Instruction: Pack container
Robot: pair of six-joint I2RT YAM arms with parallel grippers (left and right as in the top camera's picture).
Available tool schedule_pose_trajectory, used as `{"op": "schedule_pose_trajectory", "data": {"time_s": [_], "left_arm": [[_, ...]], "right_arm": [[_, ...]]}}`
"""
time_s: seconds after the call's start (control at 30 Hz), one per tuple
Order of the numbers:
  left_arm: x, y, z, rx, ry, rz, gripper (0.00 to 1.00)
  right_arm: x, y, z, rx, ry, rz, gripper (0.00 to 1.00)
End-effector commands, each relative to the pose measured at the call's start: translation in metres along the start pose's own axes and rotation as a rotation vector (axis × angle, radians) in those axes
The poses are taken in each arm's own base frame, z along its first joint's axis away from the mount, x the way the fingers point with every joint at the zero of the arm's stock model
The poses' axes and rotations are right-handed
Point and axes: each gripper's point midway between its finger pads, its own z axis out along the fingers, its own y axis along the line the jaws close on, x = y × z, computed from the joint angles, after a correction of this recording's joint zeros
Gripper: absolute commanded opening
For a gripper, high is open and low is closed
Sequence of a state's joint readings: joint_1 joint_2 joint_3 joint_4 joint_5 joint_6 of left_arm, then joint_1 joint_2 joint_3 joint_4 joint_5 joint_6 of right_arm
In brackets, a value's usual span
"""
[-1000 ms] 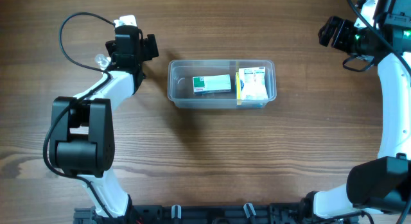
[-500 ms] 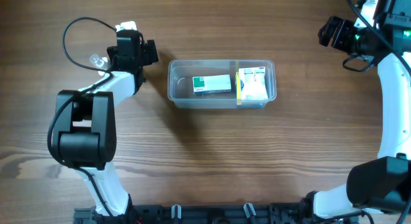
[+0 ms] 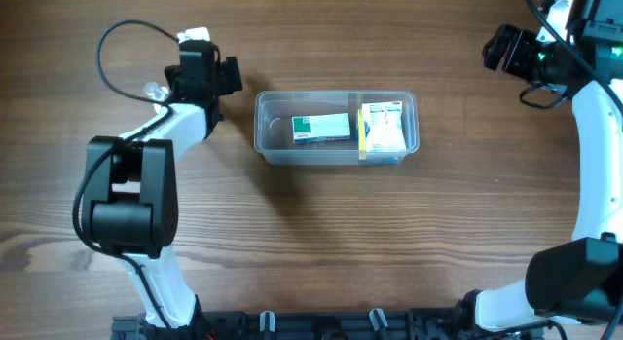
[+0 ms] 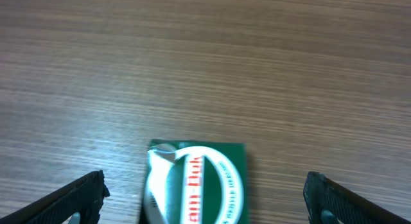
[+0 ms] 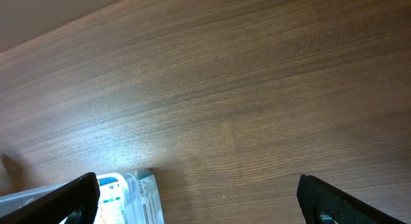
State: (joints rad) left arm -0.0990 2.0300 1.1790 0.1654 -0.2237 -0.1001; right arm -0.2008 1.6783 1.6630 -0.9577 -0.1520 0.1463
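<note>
From above, the container (image 3: 336, 94) holds two boxes (image 3: 321, 129), with the left gripper (image 3: 193, 43) just left of it; the left wrist view shows that gripper wide open and empty, a green box (image 4: 196, 182) in the gap, so go straight down and squeeze softly; the right wrist view shows the right gripper (image 5: 199, 201), far right of the container, open and empty over the brown wood table (image 5: 257, 89).

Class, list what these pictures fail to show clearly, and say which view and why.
1. Left wrist: green-and-white carton is cut off by the bottom edge, so its lettering is incomplete.
2. Overhead: small clear object beside the left arm is too small to identify.
3. Overhead: print on the green box and white box in the container is too small to read.
</note>
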Motion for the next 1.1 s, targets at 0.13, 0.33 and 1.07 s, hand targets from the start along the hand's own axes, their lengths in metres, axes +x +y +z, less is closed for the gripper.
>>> {"op": "schedule_pose_trajectory", "data": {"time_s": [0.13, 0.33, 1.07], "left_arm": [[-0.026, -0.037, -0.016, 0.047, -0.007, 0.022, 1.00], [-0.024, -0.051, -0.022, 0.129, 0.018, 0.027, 1.00], [-0.144, -0.003, -0.083, 0.060, 0.105, -0.079, 0.99]], "right_arm": [[-0.001, 0.001, -0.001, 0.003, -0.004, 0.011, 1.00], [-0.001, 0.001, -0.001, 0.004, -0.004, 0.011, 1.00], [-0.001, 0.001, -0.001, 0.004, -0.004, 0.011, 1.00]]}}
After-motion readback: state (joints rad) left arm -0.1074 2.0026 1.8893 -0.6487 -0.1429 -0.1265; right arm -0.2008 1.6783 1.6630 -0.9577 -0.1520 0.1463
